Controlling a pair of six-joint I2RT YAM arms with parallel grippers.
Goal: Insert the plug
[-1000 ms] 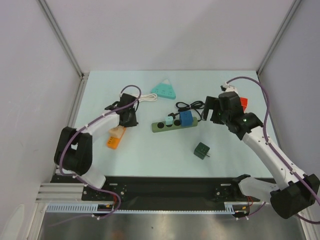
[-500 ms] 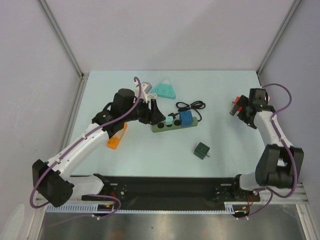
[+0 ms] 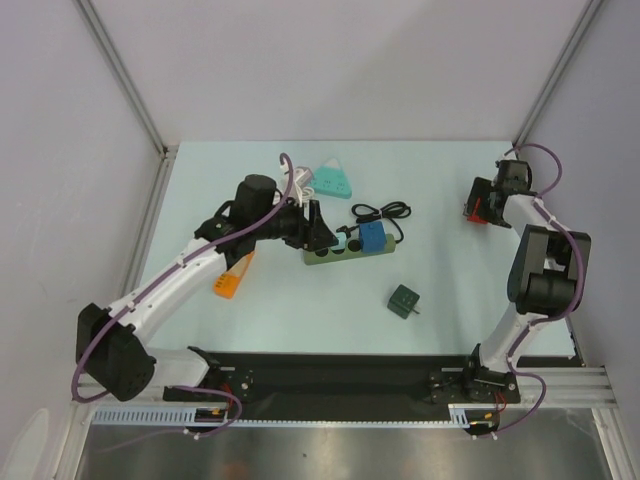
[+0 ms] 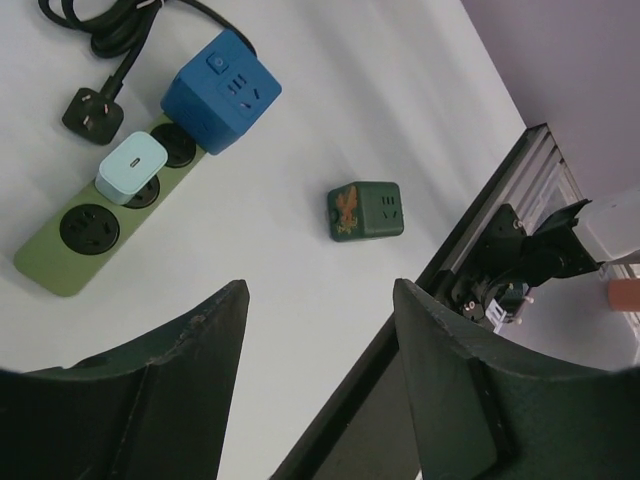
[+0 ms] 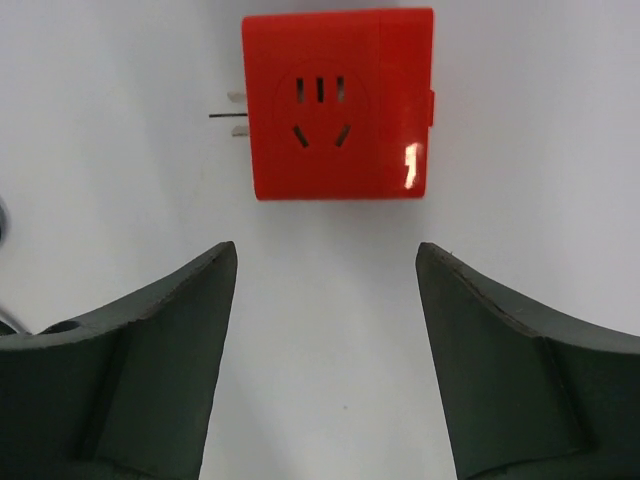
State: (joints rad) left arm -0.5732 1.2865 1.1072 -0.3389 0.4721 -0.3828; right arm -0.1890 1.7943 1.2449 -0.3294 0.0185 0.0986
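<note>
A green power strip [image 3: 345,253] lies mid-table with a blue cube adapter [image 3: 372,237] and a pale teal charger [image 3: 340,242] plugged in. In the left wrist view the strip [image 4: 60,265] shows an empty socket at its near end. My left gripper [image 3: 317,226] hovers at the strip's left end, open [image 4: 320,290] and holding nothing. A dark green cube plug [image 3: 404,300] [image 4: 365,210] lies loose in front of the strip. A red cube plug [image 3: 484,208] [image 5: 338,105] lies at the far right, prongs pointing left. My right gripper [image 3: 476,199] stands open [image 5: 327,250] just short of it.
An orange plug [image 3: 229,281] lies under the left arm. A teal triangular socket block [image 3: 330,180] and a white cable [image 3: 297,181] sit at the back. The strip's black cord and plug [image 3: 382,212] [image 4: 90,108] coil behind it. White walls enclose the table.
My left arm moved right from the orange plug to the strip's left end and its jaws opened. My right arm swung from the strip to the red cube plug, jaws narrowing slightly.
</note>
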